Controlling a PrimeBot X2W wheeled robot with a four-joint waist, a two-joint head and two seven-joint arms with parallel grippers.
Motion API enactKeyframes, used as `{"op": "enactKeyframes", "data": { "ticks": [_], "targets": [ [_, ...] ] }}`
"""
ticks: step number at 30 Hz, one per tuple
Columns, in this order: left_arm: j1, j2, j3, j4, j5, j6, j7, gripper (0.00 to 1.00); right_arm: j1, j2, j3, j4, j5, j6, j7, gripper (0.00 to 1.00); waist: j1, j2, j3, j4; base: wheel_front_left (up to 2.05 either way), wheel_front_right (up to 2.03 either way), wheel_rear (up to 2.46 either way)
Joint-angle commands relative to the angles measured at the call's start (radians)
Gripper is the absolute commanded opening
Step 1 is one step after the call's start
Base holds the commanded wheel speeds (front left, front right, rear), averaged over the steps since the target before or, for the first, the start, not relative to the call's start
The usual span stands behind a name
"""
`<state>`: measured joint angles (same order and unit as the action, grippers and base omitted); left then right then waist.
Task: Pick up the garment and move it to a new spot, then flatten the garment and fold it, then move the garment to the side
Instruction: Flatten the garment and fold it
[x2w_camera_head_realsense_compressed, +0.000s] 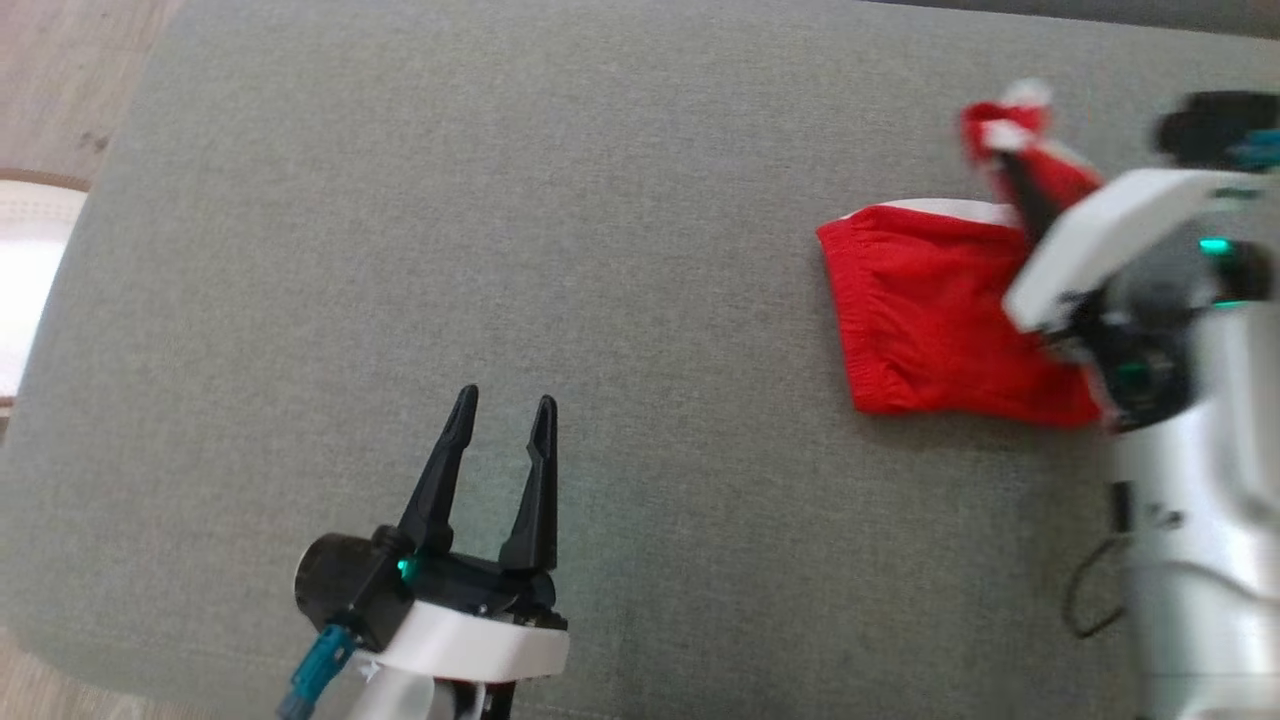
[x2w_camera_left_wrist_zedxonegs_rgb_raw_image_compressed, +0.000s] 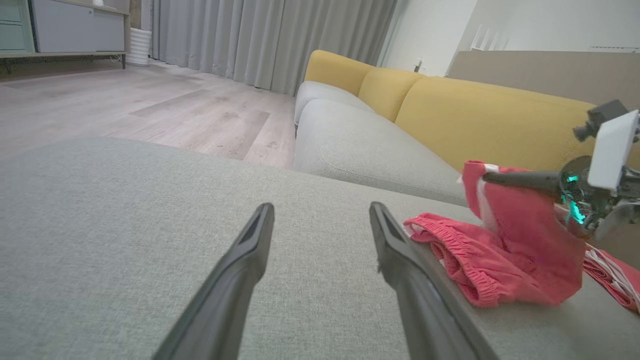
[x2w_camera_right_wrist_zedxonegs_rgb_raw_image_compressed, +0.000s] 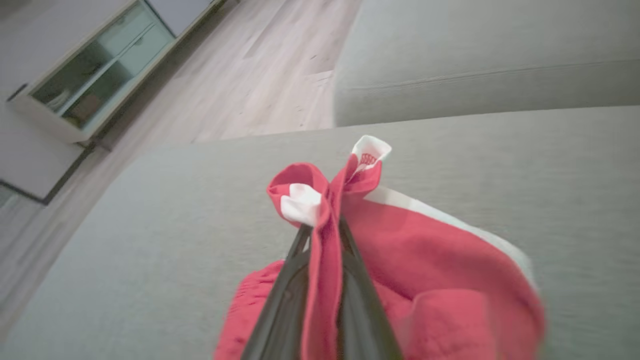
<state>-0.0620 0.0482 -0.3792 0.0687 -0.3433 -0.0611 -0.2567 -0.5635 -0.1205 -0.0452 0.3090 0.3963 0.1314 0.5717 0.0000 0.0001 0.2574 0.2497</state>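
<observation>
Though head view blurs, wrist view shows right end effector pinching garment.

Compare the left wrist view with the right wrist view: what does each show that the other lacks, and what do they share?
Left wrist view, not the right: the open left gripper, a yellow sofa backrest and grey curtains. Right wrist view, not the left: a white label with red print on the pinched fabric. Both: the red shorts, the right gripper shut on them, the grey cushion and the wood floor.
</observation>
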Motion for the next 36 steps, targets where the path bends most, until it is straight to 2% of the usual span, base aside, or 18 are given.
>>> {"op": "enactKeyframes", "data": {
  "ticks": [1,4,9,16,17,18,19,20,21,25,28,31,36],
  "targets": [
    [-0.028,0.002,0.025,-0.024,-0.005,0.008,-0.005,1.0,-0.011,0.039,0.057,-0.046,0.006,-0.001,0.009,0.0,0.0,-0.0001,-0.001,0.012,0.0,0.0,0.0],
    [-0.033,0.002,0.019,-0.02,-0.01,0.011,-0.005,1.0,0.002,0.065,0.117,-0.033,0.008,-0.001,0.001,0.0,0.0,-0.0001,-0.006,0.031,0.0,0.0,0.0],
    [-0.027,0.002,0.019,-0.016,-0.017,0.02,-0.005,1.0,0.031,0.07,0.199,0.027,0.031,-0.001,-0.049,0.0,0.0,-0.0001,-0.022,0.052,0.0,0.0,0.0],
    [0.002,0.002,0.03,-0.012,-0.01,0.023,-0.005,1.0,0.062,0.07,0.257,0.091,0.049,-0.001,-0.117,0.0,0.0,-0.0001,-0.044,0.037,0.0,0.0,0.0],
    [0.003,0.002,0.031,-0.011,-0.009,0.023,-0.005,1.0,0.061,0.07,0.26,0.099,0.048,-0.001,-0.128,0.03,0.0,-0.0001,-0.045,0.032,0.0,0.0,0.0],
    [0.003,0.002,0.032,-0.01,-0.007,0.022,-0.005,1.0,0.059,0.07,0.264,0.106,0.05,-0.001,-0.138,0.28,0.0,-0.0001,-0.047,0.028,0.0,0.0,0.0],
    [0.003,0.002,0.032,-0.01,-0.007,0.022,-0.005,1.0,0.059,0.07,0.264,0.106,0.05,-0.001,-0.138,0.28,0.0,-0.0001,-0.047,0.028,0.0,0.0,0.0],
    [0.003,0.002,0.034,-0.008,-0.004,0.021,-0.005,1.0,0.058,0.07,0.275,0.11,0.056,-0.001,-0.151,0.54,0.0,-0.0001,-0.051,0.022,0.0,0.0,0.0],
    [0.003,0.002,0.036,-0.006,-0.002,0.02,-0.005,1.0,0.057,0.07,0.288,0.109,0.071,-0.001,-0.163,1.0,0.0,-0.0001,-0.053,0.017,0.0,0.0,0.0],
    [0.008,0.002,0.048,0.001,0.01,0.015,-0.005,1.0,0.068,0.07,0.328,0.081,0.162,-0.001,-0.226,1.0,0.0,-0.0001,-0.074,-0.009,0.0,0.0,0.0],
    [0.019,0.002,0.062,0.003,0.019,0.014,-0.005,1.0,0.092,0.07,0.345,0.031,0.164,-0.001,-0.278,1.0,0.0,-0.0001,-0.095,-0.035,0.0,0.0,0.0],
    [0.035,0.002,0.079,0.001,0.028,0.012,-0.005,1.0,0.134,0.059,0.332,-0.039,0.076,-0.001,-0.335,1.0,0.0,-0.0001,-0.114,-0.066,0.0,0.0,0.0],
    [0.063,0.002,0.114,0.001,0.045,0.01,-0.005,1.0,0.239,-0.013,0.246,-0.133,-0.086,-0.001,-0.464,1.0,0.0,-0.0001,-0.145,-0.122,0.0,0.0,0.0]
  ]
}}
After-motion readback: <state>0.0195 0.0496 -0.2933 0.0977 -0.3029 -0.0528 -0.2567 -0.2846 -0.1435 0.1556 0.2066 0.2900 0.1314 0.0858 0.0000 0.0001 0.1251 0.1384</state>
